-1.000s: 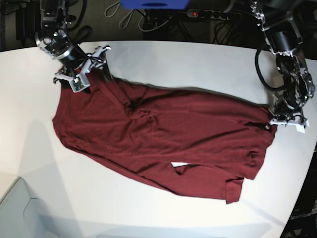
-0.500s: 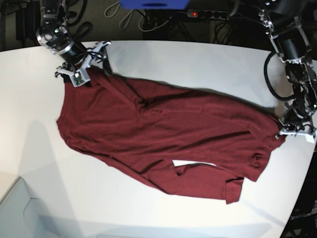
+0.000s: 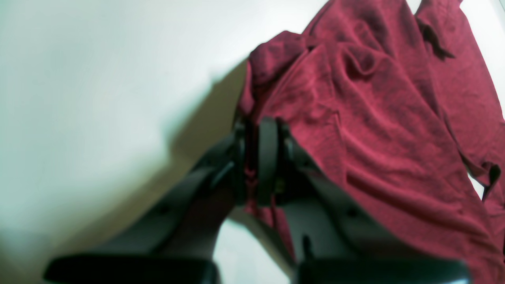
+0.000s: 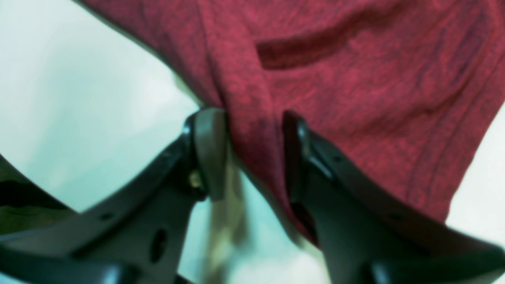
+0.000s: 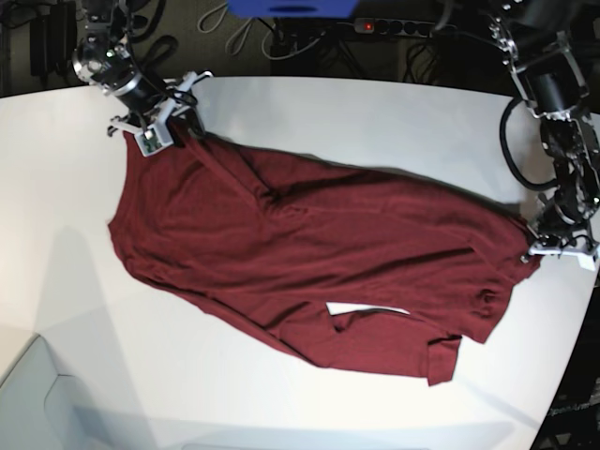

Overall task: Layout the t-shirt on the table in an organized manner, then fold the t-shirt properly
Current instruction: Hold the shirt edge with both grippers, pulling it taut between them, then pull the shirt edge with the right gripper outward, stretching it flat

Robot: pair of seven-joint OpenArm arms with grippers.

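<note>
The dark maroon t-shirt [image 5: 319, 253] lies spread diagonally across the white table [image 5: 356, 122], with small folds at its lower hem. At the far left, my right gripper [image 5: 159, 127] is closing around the shirt's upper corner. In the right wrist view its two fingers [image 4: 211, 154] are closing on a bunched fold of t-shirt [image 4: 355, 79] from both sides, around the right gripper [image 4: 254, 157]. At the right edge, my left gripper [image 5: 555, 246] is shut on the opposite end. In the left wrist view the left gripper [image 3: 256, 157] pinches a thin edge of the t-shirt [image 3: 375, 118].
Black cables and a power strip [image 5: 394, 28] lie beyond the table's far edge, beside a blue object [image 5: 291, 7]. The table's curved edge [image 5: 586, 309] runs close to the left gripper. A pale grey surface [image 5: 28, 403] sits at the lower left corner.
The right gripper's jaws are closing in on the shirt's corner and it shifted slightly toward the far edge. The left gripper pulled its end rightward, stretching the shirt, then held still.
</note>
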